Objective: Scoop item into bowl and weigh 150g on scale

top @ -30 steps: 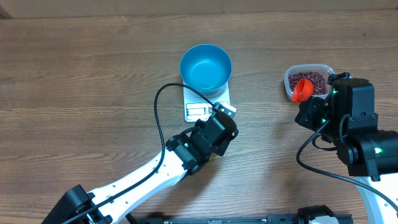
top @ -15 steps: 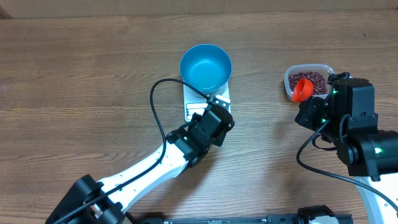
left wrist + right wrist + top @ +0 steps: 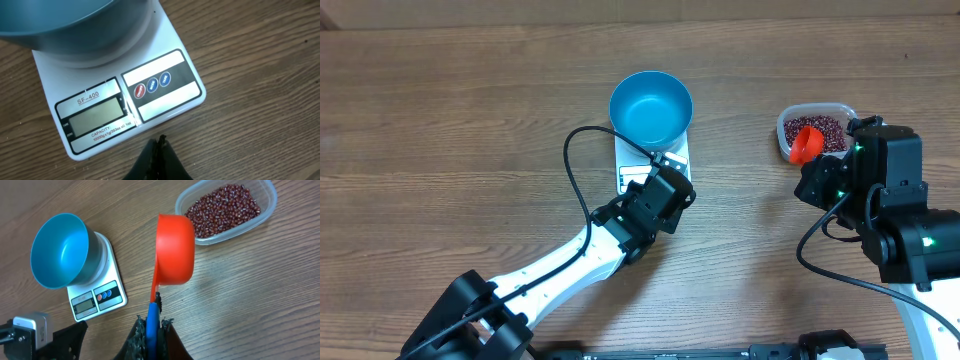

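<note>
OVERHEAD
Scene: a blue bowl (image 3: 651, 108) sits on a white scale (image 3: 638, 180) at mid-table. A clear tub (image 3: 784, 127) of red-brown beans (image 3: 828, 128) stands well apart to the right.
Left arm (image 3: 610, 240): reaches in from the bottom edge, its head over the near end of the scale. The fingers cannot be made out from above.
Right arm (image 3: 890, 215): parked beside the tub, with a red scoop (image 3: 805, 146) at the tub's near left corner.
Bowl contents: none, only bare blue plastic.

LEFT WRIST
Left gripper (image 3: 160, 150): fingers pressed together with nothing between them, the tip poised just off the scale's front edge above the wood.
Display (image 3: 95, 117): shows no digits, so the scale appears to be off or not yet reading.
Buttons (image 3: 152, 85): three round ones, red and blue, beside the display. None is touched.
Bowl: its underside fills the top of the view, resting on the platform.

RIGHT WRIST
Right gripper (image 3: 152, 325): clamped on the scoop's handle (image 3: 151, 315), the red cup held out ahead of it.
Scoop: hangs just beside the tub's near rim. Only its outer wall shows, so whether it carries beans cannot be told.
Beans: all those in sight lie in the tub.

PROGRESS
Done: the bowl is set on the scale and the scoop is in hand.
Left: likely waking or zeroing the scale, then every scoopful, then trimming the load to the target weight.
</note>
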Available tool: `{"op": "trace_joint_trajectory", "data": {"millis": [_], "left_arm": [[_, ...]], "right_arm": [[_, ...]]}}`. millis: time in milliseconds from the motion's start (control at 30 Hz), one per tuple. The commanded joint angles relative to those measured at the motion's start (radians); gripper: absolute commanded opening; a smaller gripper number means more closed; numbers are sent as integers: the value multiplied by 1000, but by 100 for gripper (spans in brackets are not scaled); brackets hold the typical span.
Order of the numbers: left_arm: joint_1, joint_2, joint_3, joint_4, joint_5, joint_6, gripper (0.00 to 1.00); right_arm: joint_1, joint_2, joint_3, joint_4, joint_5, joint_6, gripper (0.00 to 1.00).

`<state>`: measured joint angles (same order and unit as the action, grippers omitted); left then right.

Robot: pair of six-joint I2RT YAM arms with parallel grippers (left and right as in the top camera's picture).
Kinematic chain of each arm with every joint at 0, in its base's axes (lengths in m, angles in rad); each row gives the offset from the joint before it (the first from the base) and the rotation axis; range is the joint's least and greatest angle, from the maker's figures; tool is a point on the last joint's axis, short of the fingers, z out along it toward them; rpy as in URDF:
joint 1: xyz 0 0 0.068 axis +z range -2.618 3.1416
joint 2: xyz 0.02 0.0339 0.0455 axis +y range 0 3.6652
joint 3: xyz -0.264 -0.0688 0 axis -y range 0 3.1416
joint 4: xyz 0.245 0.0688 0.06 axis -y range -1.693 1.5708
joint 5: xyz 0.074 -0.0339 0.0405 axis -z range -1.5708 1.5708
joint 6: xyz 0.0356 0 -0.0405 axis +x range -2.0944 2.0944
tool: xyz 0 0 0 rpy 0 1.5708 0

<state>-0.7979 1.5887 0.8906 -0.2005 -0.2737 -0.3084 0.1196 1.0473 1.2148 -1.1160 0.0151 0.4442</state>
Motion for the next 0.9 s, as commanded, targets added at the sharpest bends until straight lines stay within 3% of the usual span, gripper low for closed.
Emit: {"op": "trace_joint_trajectory", "data": {"millis": [0, 867], "left_arm": [[3, 28, -5, 12, -6, -10, 4], [10, 134, -5, 120, -18, 26, 4]], "right_arm": [[3, -7, 29, 7, -1, -5, 4], [3, -7, 28, -16, -16, -5, 4]]}}
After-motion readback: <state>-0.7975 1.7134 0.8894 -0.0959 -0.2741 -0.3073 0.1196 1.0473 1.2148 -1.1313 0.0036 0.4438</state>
